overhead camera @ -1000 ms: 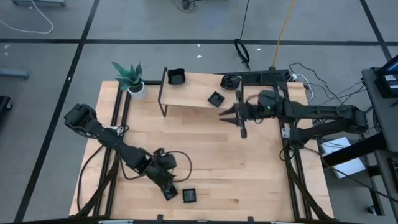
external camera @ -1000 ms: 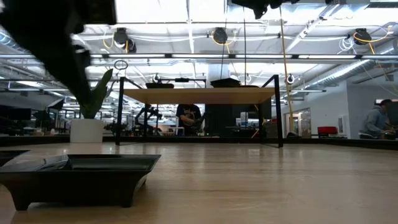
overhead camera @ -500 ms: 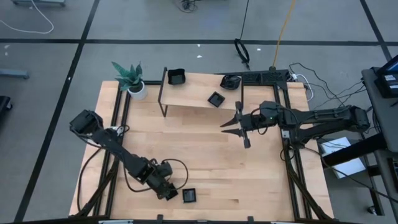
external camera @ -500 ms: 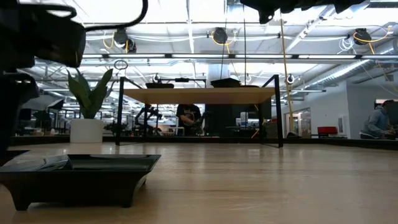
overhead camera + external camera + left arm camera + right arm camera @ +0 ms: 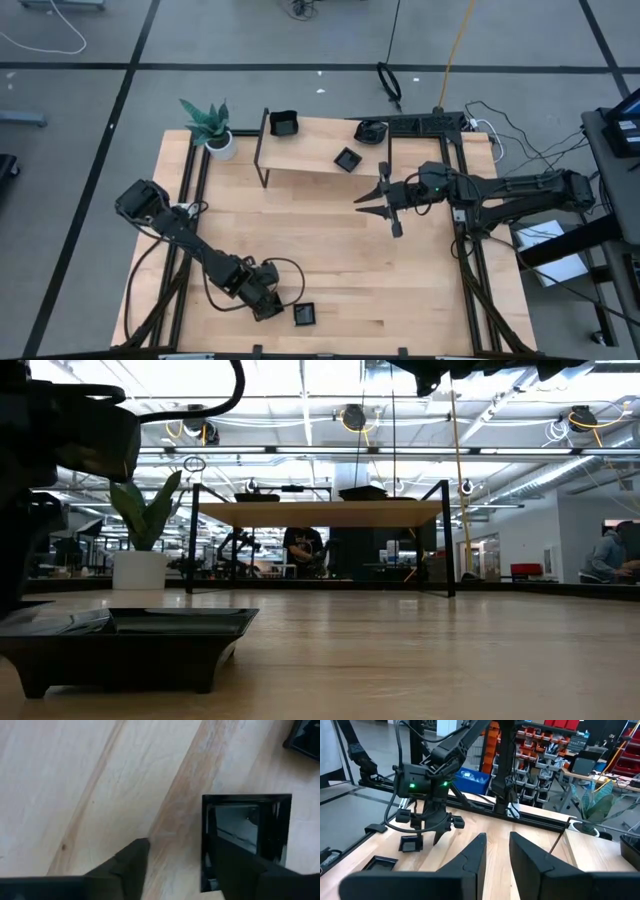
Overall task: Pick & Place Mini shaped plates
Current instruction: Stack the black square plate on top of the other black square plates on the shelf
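Observation:
Near the table's near edge my left gripper (image 5: 267, 306) points down over a square black glossy plate (image 5: 250, 820), open: one finger is over the plate's inside and the other over bare wood outside. A second black plate (image 5: 304, 314) lies flat on the table just to its right. In the low view a black plate (image 5: 125, 635) sits on its foot close to the camera. My right gripper (image 5: 372, 204) hovers open above the table's middle right and holds nothing. More black plates (image 5: 347, 158) (image 5: 284, 123) rest on the raised wooden shelf. My left gripper comes from above, its fingers on either side of one rim (image 5: 206, 845) of the square plate, which lies flat on the table. I cannot tell whether either finger touches it.
A raised wooden shelf (image 5: 310, 150) on black legs stands at the far side. A potted green plant (image 5: 210, 125) is at the far left corner, and another dark dish (image 5: 371, 130) sits by the far rail. Bare wood lies between the two arms.
My left gripper has moved down and slightly toward the near edge, onto the square plate. My right gripper shifted a little toward the near edge, then held still. No plate has moved.

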